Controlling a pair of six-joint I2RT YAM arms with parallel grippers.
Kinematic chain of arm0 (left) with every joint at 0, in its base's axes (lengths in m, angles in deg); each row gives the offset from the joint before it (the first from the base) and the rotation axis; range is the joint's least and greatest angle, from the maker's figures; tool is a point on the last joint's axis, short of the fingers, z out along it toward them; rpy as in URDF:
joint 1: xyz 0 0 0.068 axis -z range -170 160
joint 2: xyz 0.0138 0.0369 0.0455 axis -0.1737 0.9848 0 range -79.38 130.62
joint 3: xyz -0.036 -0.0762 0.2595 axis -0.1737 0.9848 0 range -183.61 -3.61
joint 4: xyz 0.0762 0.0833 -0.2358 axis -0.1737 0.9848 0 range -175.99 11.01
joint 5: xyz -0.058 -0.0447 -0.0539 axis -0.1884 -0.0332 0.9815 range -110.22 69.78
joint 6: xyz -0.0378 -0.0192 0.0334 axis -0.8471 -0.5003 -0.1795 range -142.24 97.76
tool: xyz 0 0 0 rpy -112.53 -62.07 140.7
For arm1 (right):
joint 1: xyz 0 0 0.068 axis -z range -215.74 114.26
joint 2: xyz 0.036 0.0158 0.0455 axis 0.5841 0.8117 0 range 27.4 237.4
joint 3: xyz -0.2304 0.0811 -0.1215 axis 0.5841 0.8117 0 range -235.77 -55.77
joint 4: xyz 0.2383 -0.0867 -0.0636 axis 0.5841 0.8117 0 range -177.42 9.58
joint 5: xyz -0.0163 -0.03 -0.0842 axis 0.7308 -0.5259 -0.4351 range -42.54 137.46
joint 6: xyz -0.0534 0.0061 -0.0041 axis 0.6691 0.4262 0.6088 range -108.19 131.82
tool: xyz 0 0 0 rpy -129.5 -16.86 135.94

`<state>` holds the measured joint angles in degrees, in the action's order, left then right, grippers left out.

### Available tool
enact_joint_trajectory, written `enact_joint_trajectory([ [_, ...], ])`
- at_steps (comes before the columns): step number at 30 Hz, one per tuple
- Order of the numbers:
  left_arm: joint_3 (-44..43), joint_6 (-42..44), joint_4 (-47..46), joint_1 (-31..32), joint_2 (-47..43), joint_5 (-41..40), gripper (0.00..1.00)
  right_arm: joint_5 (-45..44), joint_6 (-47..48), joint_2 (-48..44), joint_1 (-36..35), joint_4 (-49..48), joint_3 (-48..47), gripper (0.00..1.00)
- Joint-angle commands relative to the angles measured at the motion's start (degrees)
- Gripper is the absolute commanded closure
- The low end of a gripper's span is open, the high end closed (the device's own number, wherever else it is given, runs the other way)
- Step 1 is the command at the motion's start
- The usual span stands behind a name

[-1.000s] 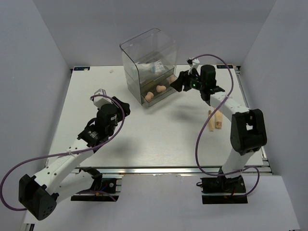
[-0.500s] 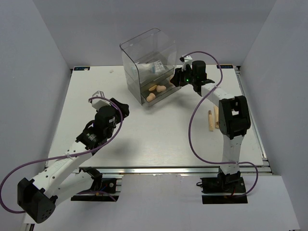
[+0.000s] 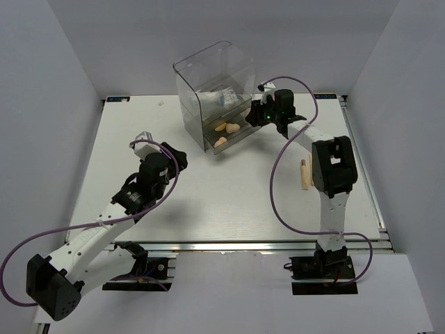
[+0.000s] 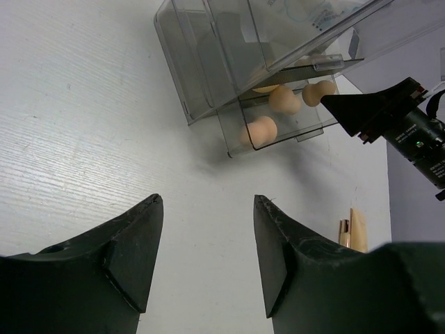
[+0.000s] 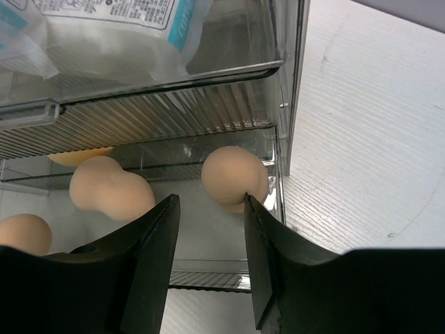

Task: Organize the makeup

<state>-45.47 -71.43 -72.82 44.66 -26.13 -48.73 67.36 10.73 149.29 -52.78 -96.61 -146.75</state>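
Observation:
Three peach sponges [image 5: 235,175] [image 5: 111,191] [image 5: 24,233] lie in the pulled-out lower drawer [image 3: 226,136] of the clear drawer box [image 3: 212,83]. They also show in the left wrist view [image 4: 261,131]. A white sachet with blue print [image 5: 118,28] lies in the upper drawer. My right gripper [image 5: 211,209] is open and empty at the drawer's right end [image 3: 259,115]. The beige stick [image 3: 303,174] lies on the table at the right. The beige tube [image 4: 358,229] shows beside it clearly only in the left wrist view. My left gripper [image 4: 207,202] is open and empty above the table [image 3: 177,156].
The white table [image 3: 229,202] is enclosed by white walls on three sides. The right arm's forearm [image 3: 334,167] stands over the spot beside the stick. Purple cables loop off both arms.
My right gripper has moved left, up to the drawer's right end, and its arm has folded back over the tube. Three sponges now show in the drawer. The left arm has barely moved.

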Motion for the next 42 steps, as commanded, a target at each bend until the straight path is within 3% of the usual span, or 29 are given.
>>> enact_joint_trajectory([
  [1, -0.94, 0.06, 0.36, -0.2, 0.01, -0.23, 0.36, -0.48, 0.38, 0.72, -0.54, -1.71, -2.8, 0.53],
  [13, -1.64, -0.2, 1.68, -0.2, 0.36, -0.14, 0.36, -5.04, 0.56, 3.71, -2.03, -2.94, -5.08, 0.56],
  [19, -2.34, -0.12, 2.3, -0.2, 0.62, -0.14, 0.36, -7.42, 0.2, 4.5, -2.12, -3.47, -5.0, 0.8],
  [24, -2.69, -0.03, 2.3, -0.11, 0.97, 0.03, 0.36, -6.81, -0.32, 3.19, -2.12, -3.73, -3.86, 0.9],
  [28, -2.78, -0.12, 2.3, -0.11, 1.15, 0.12, 0.36, -3.47, -5.66, 0.55, -1.51, -3.9, -2.36, 0.96],
  [42, -1.82, -0.55, 2.56, -0.11, 0.27, 0.12, 0.36, 1.19, -29.84, -4.81, -0.45, -4.35, 2.03, 0.97],
])
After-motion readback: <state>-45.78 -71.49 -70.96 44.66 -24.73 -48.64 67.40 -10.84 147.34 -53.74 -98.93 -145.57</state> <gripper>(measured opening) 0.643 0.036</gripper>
